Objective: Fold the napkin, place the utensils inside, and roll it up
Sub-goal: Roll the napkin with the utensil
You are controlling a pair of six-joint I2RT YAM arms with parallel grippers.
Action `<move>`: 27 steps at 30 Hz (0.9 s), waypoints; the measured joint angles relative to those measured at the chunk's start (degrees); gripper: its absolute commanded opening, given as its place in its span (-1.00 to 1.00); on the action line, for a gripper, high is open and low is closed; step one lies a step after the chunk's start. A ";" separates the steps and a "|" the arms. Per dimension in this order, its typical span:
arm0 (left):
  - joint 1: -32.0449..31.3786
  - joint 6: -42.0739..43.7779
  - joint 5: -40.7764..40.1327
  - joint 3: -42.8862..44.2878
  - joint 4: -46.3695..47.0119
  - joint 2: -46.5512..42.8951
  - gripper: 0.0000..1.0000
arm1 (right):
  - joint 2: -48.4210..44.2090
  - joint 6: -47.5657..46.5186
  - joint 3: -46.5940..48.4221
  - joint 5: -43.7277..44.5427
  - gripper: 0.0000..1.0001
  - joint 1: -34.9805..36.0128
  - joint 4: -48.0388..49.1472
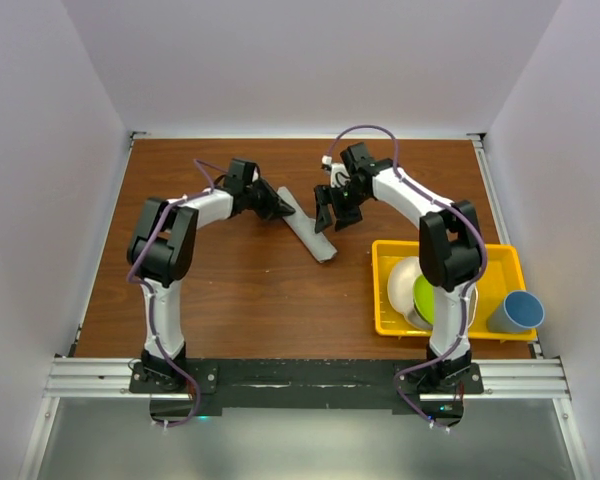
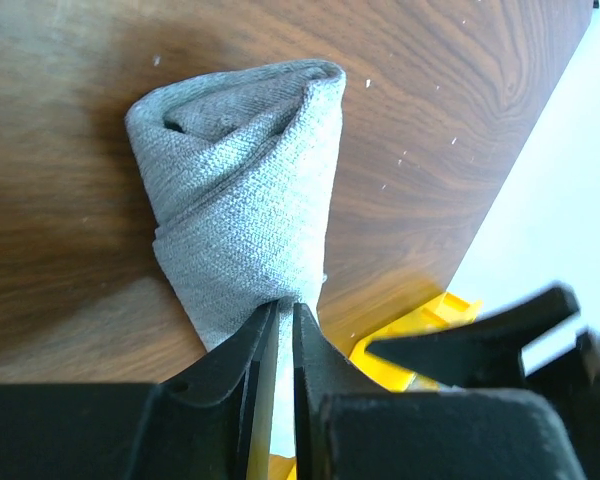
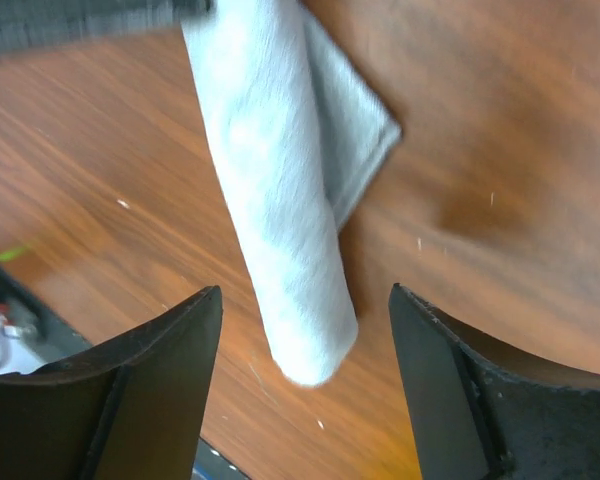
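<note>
The light grey napkin [image 1: 312, 236] lies rolled into a slim tube on the wooden table, running diagonally from upper left to lower right. In the left wrist view the napkin [image 2: 245, 190] shows its rolled end, and my left gripper [image 2: 284, 306] is shut on its near end. My left gripper [image 1: 281, 208] sits at the roll's upper-left end. My right gripper [image 1: 329, 216] is open, and in the right wrist view the gripper [image 3: 305, 292] straddles the roll's free end [image 3: 280, 230] without touching it. The spoon is hidden from every view.
A yellow tray [image 1: 445, 246] stands at the right, holding a white bowl [image 1: 404, 282] and a green dish [image 1: 424, 298]. A blue cup [image 1: 517, 312] stands at its right corner. The tray's corner [image 2: 425, 318] shows in the left wrist view.
</note>
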 measured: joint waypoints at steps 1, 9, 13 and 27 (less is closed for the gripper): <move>-0.02 0.00 0.07 0.48 -0.02 0.33 -0.70 | -0.96 -0.24 -1.36 0.79 0.34 0.44 0.31; -0.31 0.07 0.22 3.65 -0.61 2.75 -0.70 | -2.43 -0.48 -12.66 3.56 0.27 2.10 4.70; -0.31 0.59 0.39 5.42 -2.12 3.65 -0.70 | -2.75 -0.48 -12.81 5.49 0.32 2.14 5.40; -0.07 11.82 -18.21 14.69 -27.82 -11.21 -0.10 | -9.31 -4.57 -5.79 27.34 0.76 10.03 5.05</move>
